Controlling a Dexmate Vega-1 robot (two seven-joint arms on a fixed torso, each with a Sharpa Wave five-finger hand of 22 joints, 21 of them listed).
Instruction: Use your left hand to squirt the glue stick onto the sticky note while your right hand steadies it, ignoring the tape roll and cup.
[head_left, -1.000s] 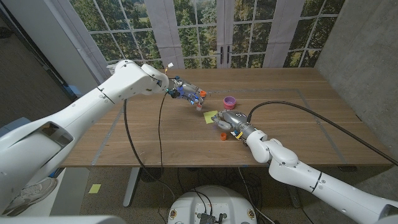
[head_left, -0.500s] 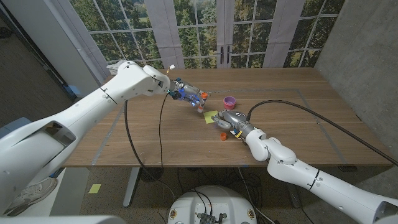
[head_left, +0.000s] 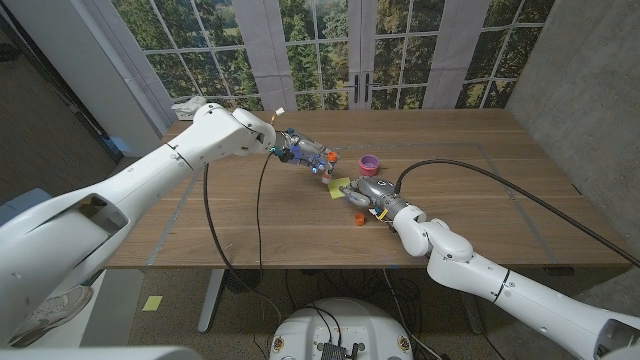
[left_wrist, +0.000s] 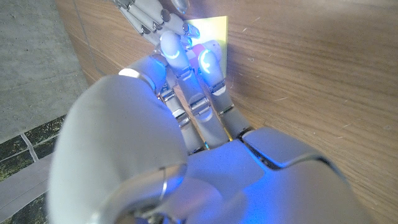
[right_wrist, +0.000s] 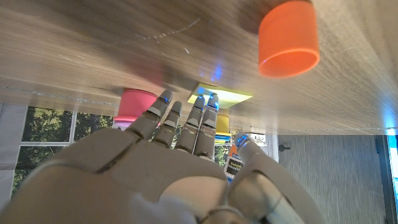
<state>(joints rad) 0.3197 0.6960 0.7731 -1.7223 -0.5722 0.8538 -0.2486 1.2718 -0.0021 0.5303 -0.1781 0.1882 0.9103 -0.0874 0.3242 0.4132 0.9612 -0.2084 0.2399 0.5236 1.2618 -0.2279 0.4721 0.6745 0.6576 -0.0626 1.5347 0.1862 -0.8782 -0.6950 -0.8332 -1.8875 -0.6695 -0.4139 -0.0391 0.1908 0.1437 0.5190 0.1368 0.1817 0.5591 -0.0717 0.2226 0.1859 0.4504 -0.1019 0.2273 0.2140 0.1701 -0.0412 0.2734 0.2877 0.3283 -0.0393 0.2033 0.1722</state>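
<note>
While the left hand (head_left: 305, 153) grips the glue stick (head_left: 322, 163) just above the desk (head_left: 480, 190), the step in hand looks like the application itself: bringing the stick's tip down onto the sticky note (head_left: 339, 186). The note lies near the desk's middle, at about five o'clock from the left hand. The stick's long axis runs roughly from twelve o'clock to six o'clock in the head view, its working end tilted down toward the note and close to its far edge. The right hand (head_left: 370, 195) rests its fingers (right_wrist: 200, 115) on the note, holding nothing, so the paper seems pinned. Next, I judge, comes a short, gentle press and drag without shifting the note.
</note>
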